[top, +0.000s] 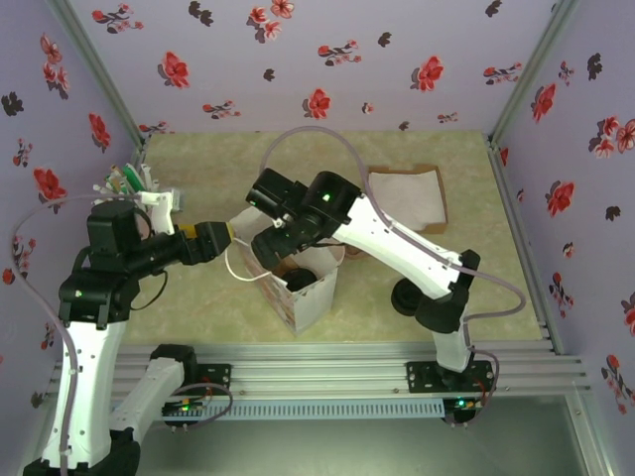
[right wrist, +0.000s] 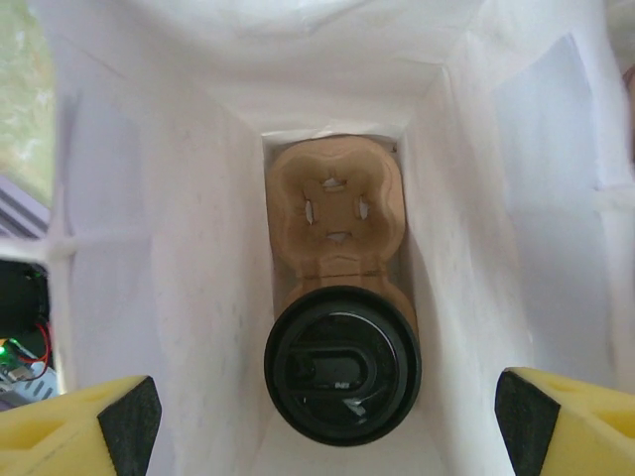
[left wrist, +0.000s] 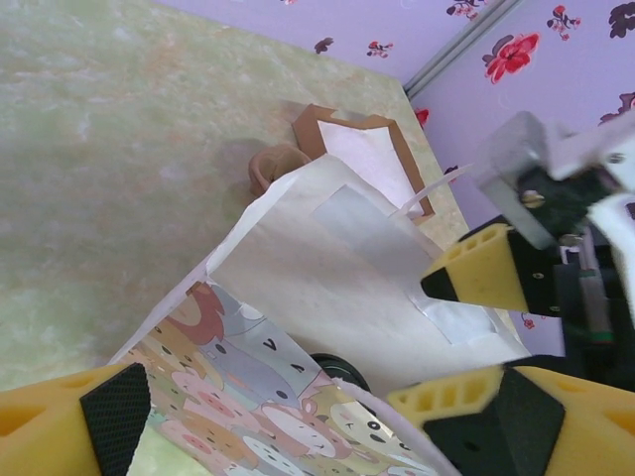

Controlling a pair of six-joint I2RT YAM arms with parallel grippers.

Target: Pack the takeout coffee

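- Down inside the paper bag [right wrist: 189, 248], the right wrist view finds the takeout coffee [right wrist: 342, 367]. It sits in the near pocket of a brown moulded-pulp carrier [right wrist: 335, 193], with its glossy round black lid facing up.
- The right gripper [right wrist: 327, 416] hangs over the cup with its jaws released. Its yellow fingers with black pads are spread wide and grasp nothing.
- The left gripper [top: 226, 238] also has its jaws spread, with the bag's rim beyond them. Whether a pad touches the paper I cannot tell.
- The left wrist view gives the bag's cartoon-animal outer wall, where the right wrist view gives matte white inner paper.
- From overhead, the bag stands upright on the pale marbled tabletop [top: 198, 297].
- Farther back lies a flat cardboard tray [top: 444, 203] holding a white sheet.
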